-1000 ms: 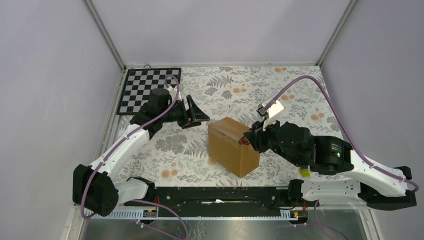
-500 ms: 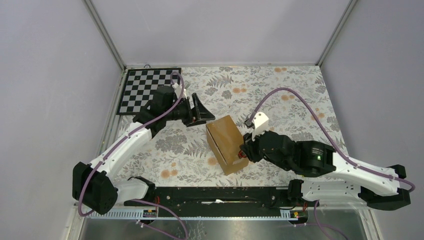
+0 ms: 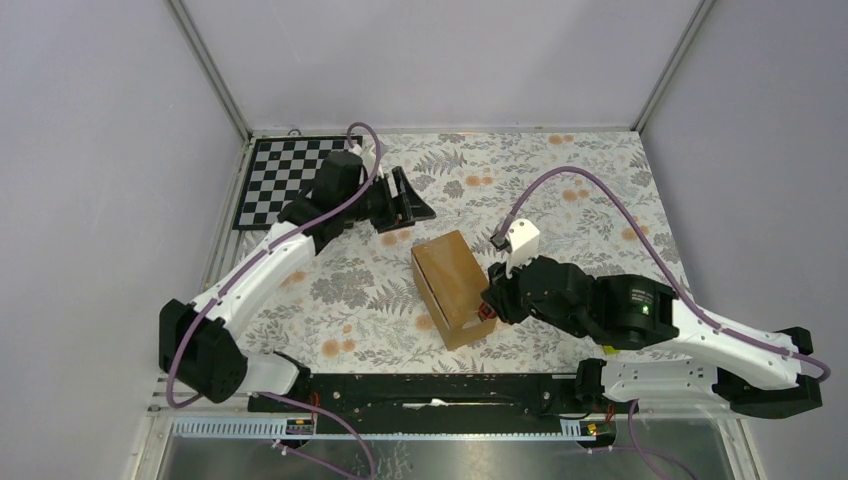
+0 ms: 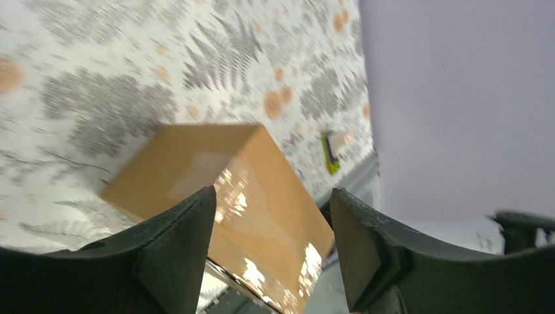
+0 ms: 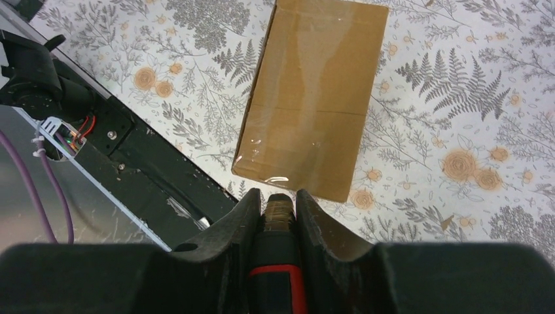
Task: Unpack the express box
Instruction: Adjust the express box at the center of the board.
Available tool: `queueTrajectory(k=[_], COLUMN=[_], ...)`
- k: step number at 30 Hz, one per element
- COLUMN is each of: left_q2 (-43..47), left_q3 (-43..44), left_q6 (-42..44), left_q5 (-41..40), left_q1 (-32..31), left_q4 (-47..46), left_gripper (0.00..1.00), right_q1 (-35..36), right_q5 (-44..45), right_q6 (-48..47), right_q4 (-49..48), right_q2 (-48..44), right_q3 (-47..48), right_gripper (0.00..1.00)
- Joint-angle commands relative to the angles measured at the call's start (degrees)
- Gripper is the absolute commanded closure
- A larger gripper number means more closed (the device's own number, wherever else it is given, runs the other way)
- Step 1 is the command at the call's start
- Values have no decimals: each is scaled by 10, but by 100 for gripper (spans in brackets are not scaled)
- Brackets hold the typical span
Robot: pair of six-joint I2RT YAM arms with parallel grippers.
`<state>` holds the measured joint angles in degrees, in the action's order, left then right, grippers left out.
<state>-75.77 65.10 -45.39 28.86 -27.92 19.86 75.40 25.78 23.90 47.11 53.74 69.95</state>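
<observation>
Right pincer (image 5: 278, 196) is clenched on the red-handled cutter (image 5: 277, 226), tip just off the near end of the express box (image 5: 314, 98). Left pincer (image 4: 271, 196) hangs spread wide and empty past the box's far corner. Box sits mid-table on the floral cloth (image 3: 600, 200), tape unbroken as far as we can see. We reckon this is the slitting step. Next the blade has to meet the top seam and run along it, ideally with the left one steadying the box.

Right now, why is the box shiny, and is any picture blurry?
Left wrist view: the express box glares white in patches, and the tablecloth is smeared by blur. Right wrist view: sharp, only a small glint at the box's near edge. Top view: even light.
</observation>
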Motion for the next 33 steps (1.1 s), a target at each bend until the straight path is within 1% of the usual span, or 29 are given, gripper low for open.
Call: queueTrajectory(k=[1,4,7,10,14,16,20,23,27,30,33], left_q2=[-41,-79,-111,-133,-138,-131,-107,-87,-40,0,48], left_q3=[66,82,80,67,51,29,-20,-49,-84,-107,-139], left_q6=[58,69,68,67,76,74,67,63,50,38,13], left_q5=[-117,-147,-151,-145,-152,-160,-170,-171,-180,-192,-206], left_q1=[25,35,34,33,17,9,-4,-17,-37,-63,-98], left_q4=[28,34,28,13,16,18,10,9,17,35,54], left_gripper=[35,39,44,49,54,57,62,65,68,69,71], right_q1=[4,4,4,4,-3,-17,-65,-105,-170,-221,-268], right_q5=[-6,-2,13,39,65,70,86,88,85,69,56], right_q6=[42,77,119,152,190,216,244,229,187,133,67], right_q4=[93,167,199,177,113,88,86,53,-5,-78,-144], right_q2=[17,36,53,52,57,75,108,116,131,150,194], right_q3=[43,51,41,10,-26,-40,-57,-68,-72,-71,-48], right_gripper=[100,100,100,100,100,100,100,100,100,100,100])
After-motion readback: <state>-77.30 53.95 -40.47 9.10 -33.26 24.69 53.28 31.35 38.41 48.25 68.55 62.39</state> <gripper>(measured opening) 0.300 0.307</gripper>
